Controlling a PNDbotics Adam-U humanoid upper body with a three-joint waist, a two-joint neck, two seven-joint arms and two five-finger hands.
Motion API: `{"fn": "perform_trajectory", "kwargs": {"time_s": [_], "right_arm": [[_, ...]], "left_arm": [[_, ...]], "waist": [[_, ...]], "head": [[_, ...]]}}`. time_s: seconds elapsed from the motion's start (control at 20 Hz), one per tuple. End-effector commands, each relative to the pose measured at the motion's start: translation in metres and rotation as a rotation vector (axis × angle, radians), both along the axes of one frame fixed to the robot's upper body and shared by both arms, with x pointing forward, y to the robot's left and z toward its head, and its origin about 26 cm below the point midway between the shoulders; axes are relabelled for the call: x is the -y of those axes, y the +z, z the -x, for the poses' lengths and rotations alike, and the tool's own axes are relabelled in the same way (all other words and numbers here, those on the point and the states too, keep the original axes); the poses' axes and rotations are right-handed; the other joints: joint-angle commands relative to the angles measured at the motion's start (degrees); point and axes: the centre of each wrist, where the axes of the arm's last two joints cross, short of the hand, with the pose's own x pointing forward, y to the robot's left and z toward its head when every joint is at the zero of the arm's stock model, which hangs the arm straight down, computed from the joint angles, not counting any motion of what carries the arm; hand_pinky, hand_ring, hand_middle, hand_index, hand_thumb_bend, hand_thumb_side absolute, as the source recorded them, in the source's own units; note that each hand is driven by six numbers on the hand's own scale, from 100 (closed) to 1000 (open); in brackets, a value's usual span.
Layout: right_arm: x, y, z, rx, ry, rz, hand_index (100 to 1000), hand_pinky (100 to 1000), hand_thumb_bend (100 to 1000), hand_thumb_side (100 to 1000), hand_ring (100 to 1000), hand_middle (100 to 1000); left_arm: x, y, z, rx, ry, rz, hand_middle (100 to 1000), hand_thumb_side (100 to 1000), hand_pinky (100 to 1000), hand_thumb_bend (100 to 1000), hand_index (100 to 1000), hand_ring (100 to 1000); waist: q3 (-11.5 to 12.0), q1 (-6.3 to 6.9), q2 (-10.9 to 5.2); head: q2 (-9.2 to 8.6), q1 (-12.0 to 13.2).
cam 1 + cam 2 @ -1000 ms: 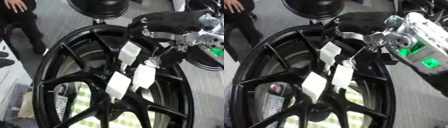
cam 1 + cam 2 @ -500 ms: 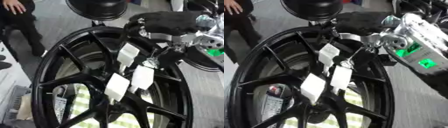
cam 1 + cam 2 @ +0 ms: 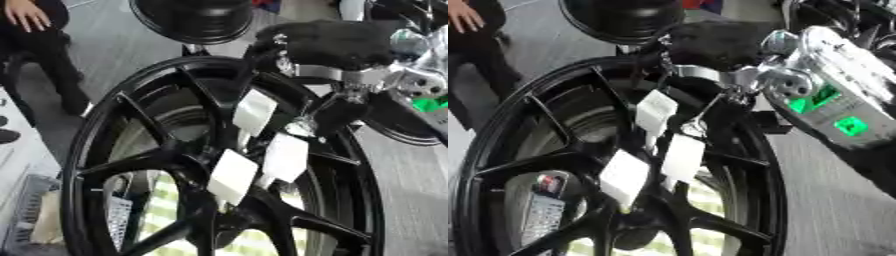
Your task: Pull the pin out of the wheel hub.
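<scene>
A large black wheel hub (image 3: 131, 150) lies flat, face up, and fills the view. Three white blocks on short stems stand up from its centre. Beside them is the silvery tip of my right hand's thumb. My right hand (image 3: 325, 42), black with a silver wrist, comes in from the upper right over the hub's top rim. Its fingers (image 3: 339, 111) reach over the hub. How deep the pin sits in the hub is hidden. My left hand shows in no view.
A second black wheel (image 3: 192, 20) stands behind the hub at the top. A person (image 3: 26, 20) is at the far left edge. A grey basket (image 3: 26, 210) lies at lower left. Green checked cloth (image 3: 166, 210) shows through the spokes.
My right hand has crept slightly left along the top rim. The white blocks stand about where they were.
</scene>
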Motion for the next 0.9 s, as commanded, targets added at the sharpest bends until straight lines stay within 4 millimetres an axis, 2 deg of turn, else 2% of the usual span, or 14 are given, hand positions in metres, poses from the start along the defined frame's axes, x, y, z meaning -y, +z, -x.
{"fn": "perform_trajectory", "kwargs": {"time_s": [0.05, 0.45, 0.9], "right_arm": [[0.0072, 0.0108, 0.0039, 0.038, -0.019, 0.019, 819, 1000, 433, 100, 855, 786], [0.0104, 0.0093, 0.0038, 0.025, 0.000, 0.067, 813, 1000, 455, 100, 852, 784], [0.0078, 0.0065, 0.0031, 0.041, 0.018, 0.042, 807, 1000, 392, 100, 845, 771]], "left_arm": [[0.0002, 0.0061, 0.0032, 0.023, -0.012, -0.007, 674, 734, 795, 100, 835, 675], [0.0010, 0.0072, 0.0027, 0.029, -0.016, -0.005, 669, 733, 796, 100, 835, 676], [0.0027, 0.0085, 0.0021, 0.032, -0.027, -0.006, 668, 740, 798, 100, 836, 676]], "waist": [[-0.03, 0.59, -1.42], [0.25, 0.59, -1.17], [0.47, 0.59, -0.31]], "head": [[-0.51, -0.37], [-0.97, -1.47], [-1.68, -1.90]]}}
